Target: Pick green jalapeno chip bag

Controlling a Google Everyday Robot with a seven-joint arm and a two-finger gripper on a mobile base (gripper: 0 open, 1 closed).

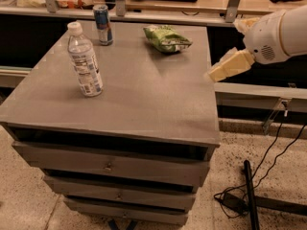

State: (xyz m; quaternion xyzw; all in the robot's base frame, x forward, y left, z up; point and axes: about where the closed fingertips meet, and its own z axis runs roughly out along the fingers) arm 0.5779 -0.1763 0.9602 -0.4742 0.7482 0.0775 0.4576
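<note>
While the pick has yet to begin in earnest, the pincer (pixel 226 68) hangs just outside the right edge of the desk (pixel 144 99), level with its far half and carrying nothing. It is spread fully open.

The green jalapeno chip bag (pixel 167 38) lies flat near the far edge, toward the far right corner, apart from the pincer and untouched. By this reading the approach is only partly made. Reaching in over the right edge, closing on the bag and lifting it all remain.

Materials and shapes:
- The bag is a puffy, crinkled film pouch, light green with darker green and white print. Its loose, air-filled skin will likely yield and slide under a pinch.
- The desk top is a matte grey slab, smooth and square-cornered, set over stacked grey drawers (pixel 110 164).
- The water bottle (pixel 85 61) stands upright near the left edge, made of clear ribbed plastic with a white cap and a paper label.
- The blue drink can (pixel 103 25) stands upright at the far edge, to the left of the bag. It is slim, rigid metal.
- The arm (pixel 278 35) ends in a rounded, glossy white shell, and the pincer itself looks like pale cream plastic, blunt and wedge-like.
</note>
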